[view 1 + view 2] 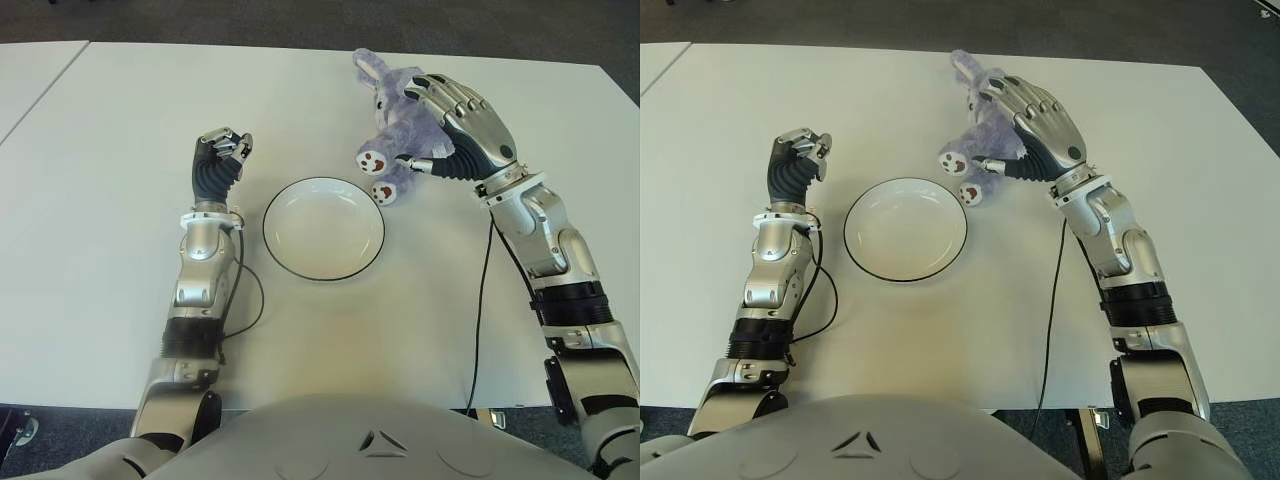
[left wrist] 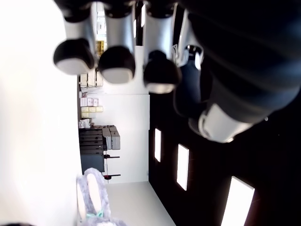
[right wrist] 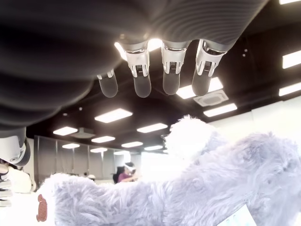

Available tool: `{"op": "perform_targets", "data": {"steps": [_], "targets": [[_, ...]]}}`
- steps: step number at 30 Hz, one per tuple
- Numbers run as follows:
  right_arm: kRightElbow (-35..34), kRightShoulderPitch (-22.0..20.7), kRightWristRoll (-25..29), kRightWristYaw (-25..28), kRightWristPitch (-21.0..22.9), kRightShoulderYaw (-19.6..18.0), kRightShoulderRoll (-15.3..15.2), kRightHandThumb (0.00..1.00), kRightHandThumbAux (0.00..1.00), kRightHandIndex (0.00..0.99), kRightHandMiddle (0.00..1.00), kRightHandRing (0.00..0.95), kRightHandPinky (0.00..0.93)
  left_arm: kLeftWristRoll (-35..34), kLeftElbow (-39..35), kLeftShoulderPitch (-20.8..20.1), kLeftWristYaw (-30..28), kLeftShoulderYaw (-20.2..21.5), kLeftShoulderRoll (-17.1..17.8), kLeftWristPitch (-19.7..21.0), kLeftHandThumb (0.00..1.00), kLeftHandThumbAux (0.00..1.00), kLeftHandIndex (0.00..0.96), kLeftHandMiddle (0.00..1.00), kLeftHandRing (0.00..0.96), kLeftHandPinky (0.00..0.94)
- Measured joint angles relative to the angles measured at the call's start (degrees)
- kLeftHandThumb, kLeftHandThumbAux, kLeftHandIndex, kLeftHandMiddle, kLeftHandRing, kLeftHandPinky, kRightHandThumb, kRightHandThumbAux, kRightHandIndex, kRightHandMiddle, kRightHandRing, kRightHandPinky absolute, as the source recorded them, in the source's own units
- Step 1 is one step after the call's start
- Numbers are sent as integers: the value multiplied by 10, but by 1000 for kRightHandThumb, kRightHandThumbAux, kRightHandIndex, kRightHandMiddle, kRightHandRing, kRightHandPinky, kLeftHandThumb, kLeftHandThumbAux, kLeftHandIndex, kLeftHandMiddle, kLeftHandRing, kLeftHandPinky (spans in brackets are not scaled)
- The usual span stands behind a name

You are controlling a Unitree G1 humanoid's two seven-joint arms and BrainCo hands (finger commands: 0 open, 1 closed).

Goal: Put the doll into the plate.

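The purple plush doll (image 1: 383,128) lies on the white table (image 1: 120,150), just beyond the right rim of the white black-edged plate (image 1: 283,205). It rests with its white feet toward the plate. My right hand (image 1: 425,125) hovers over the doll's right side, open. In the right wrist view its fingers (image 3: 171,70) hang spread above the fur (image 3: 188,188) without closing on it. My left hand (image 1: 225,150) shows left of the plate, curled into a fist holding nothing, and its bent fingertips (image 2: 115,61) show in the left wrist view.
A black cable (image 1: 480,300) runs from my right forearm across the table to its near edge. Another cable (image 1: 250,290) loops beside my left forearm. A second white table (image 1: 30,70) stands at the far left, across a narrow gap.
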Motion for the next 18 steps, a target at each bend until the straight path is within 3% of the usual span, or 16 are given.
{"op": "perform_targets", "data": {"steps": [18], "targets": [[58, -67, 11, 91, 12, 15, -39, 223, 380, 0, 0, 0, 0, 0, -1, 0, 0, 0, 0, 0, 710, 707, 442, 869, 879, 868]]}}
